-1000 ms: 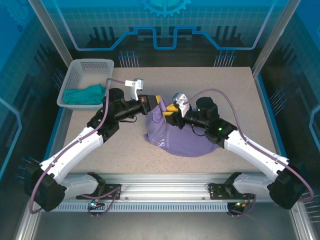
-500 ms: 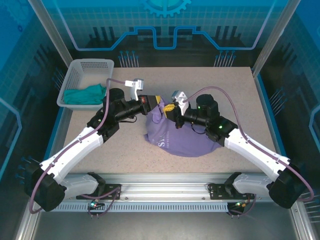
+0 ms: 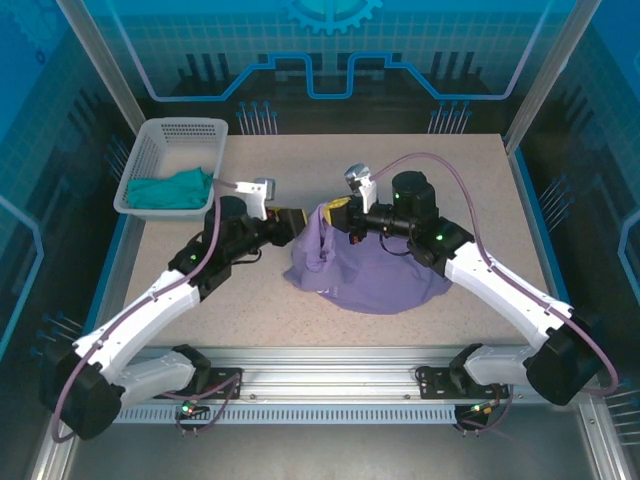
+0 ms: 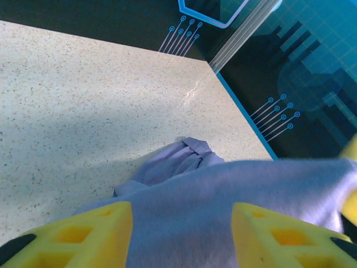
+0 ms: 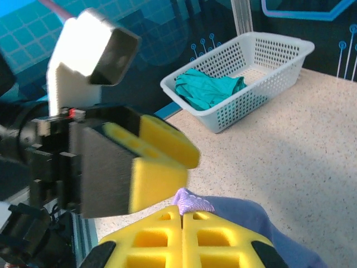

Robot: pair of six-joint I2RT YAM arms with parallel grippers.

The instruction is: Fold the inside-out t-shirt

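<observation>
Mid-table, both arms reach inward: right gripper (image 3: 338, 211) pinches the t-shirt (image 3: 372, 280); left gripper (image 3: 299, 216) stands released.

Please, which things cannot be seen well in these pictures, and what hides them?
- t-shirt print: top view, lost in bunched folds.
- left gripper contact with cloth: left wrist view, blurred close-up.
- teal garment type: top view, crumpled in basket, too small.

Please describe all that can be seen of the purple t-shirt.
The t-shirt is soft lavender cloth, crumpled in a heap on the middle of the table. Its far edge is raised, pinched by the shut right fingers. The open left fingers stand apart over the cloth; contact is unclear.
</observation>
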